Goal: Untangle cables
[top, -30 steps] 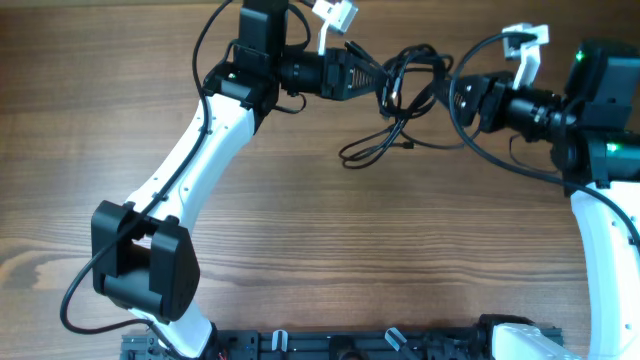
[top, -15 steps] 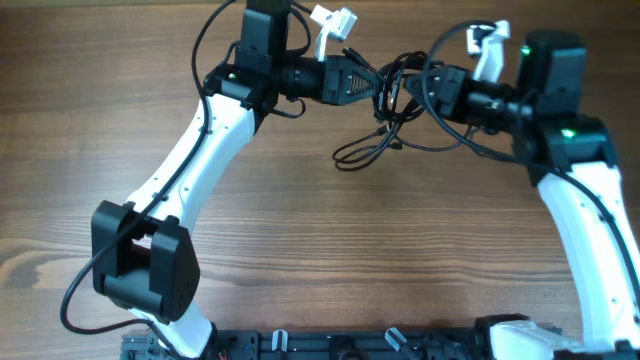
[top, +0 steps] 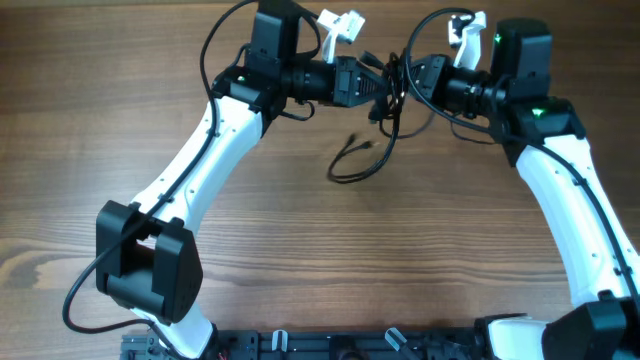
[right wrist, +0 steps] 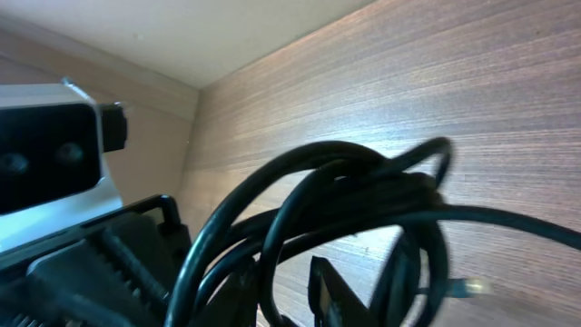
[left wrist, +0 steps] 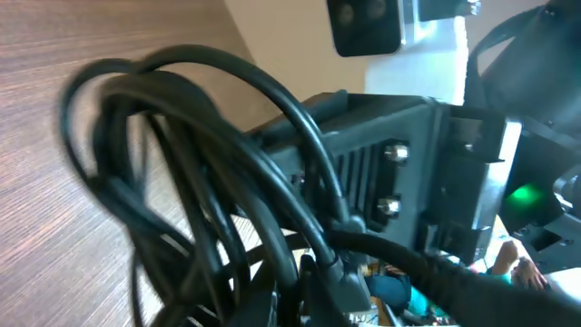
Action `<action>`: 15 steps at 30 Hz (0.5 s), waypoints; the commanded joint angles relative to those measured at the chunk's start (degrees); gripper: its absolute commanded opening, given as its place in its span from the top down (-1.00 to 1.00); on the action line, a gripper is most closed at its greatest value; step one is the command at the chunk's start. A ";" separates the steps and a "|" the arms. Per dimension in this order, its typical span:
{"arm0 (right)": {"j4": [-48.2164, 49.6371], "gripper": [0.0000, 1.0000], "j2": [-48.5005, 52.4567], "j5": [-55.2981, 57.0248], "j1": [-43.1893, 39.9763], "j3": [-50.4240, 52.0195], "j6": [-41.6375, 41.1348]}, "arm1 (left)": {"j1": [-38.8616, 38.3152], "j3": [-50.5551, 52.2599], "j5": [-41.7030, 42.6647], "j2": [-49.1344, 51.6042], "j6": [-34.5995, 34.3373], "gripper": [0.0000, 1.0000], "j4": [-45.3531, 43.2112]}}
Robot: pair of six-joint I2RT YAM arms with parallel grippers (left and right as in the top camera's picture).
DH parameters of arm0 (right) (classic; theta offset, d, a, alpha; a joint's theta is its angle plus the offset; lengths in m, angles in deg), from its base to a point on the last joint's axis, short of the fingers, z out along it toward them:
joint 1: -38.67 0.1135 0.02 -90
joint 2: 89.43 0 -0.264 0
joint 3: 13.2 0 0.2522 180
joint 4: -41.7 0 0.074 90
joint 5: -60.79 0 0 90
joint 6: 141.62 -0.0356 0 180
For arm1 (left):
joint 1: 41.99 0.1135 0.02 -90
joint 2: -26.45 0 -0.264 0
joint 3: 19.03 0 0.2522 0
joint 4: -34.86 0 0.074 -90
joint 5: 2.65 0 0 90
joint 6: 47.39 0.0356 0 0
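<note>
Holding cables bunched at far middle of table with left gripper clamped together on bundle, meeting it from opposite side with right gripper, slightly apart, one loose loop trailing onto wood just below.

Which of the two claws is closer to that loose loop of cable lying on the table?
Left, narrowly. The left gripper is up and slightly right of the loose loop in the overhead view; the right gripper sits farther right, beyond the cable bundle.
</note>
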 commanded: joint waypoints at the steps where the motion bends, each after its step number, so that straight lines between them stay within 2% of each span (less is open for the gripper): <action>1: 1.36 0.60 2.03 1.07 0.94 -0.96 -0.39 | -1.44 -0.42 4.48 -0.76 -1.25 0.92 -0.66; 4: 4.33 0.58 2.21 -1.27 1.73 -0.96 -0.35 | -1.44 -0.42 4.48 -0.76 -1.25 0.92 -0.63; 8: 5.25 0.42 2.23 -3.34 1.86 -0.96 -0.33 | -1.44 -0.42 4.48 -0.76 -1.29 0.92 -0.63; 15: 4.87 0.53 2.54 -3.30 2.67 -0.96 0.46 | -1.44 -0.42 4.81 -0.76 -1.79 0.92 -0.66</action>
